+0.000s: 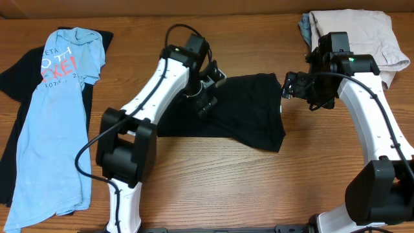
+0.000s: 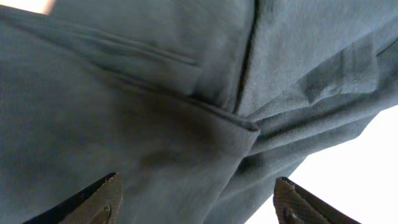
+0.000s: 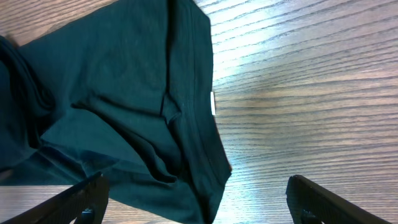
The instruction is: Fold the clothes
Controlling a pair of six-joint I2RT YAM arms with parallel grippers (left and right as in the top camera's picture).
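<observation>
Black T-shirt (image 1: 252,113) lies rumpled, neither gripper holding it.
Left gripper (image 2: 196,186) and right gripper (image 3: 196,186) both gape spread; closing on bunched layers could drag the fold crooked.

Bright even light, with white glare on the table (image 3: 292,93)

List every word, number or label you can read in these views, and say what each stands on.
"ETA": white, top line of print on the light blue T-shirt, cut off by a fold.
"O TH": white, next line, same shirt, also cut off.
"EXE": large red letters below; partial, last letter unsure.
Small white line under those: too small to read.
White label on the black T-shirt: too small to read.
</observation>
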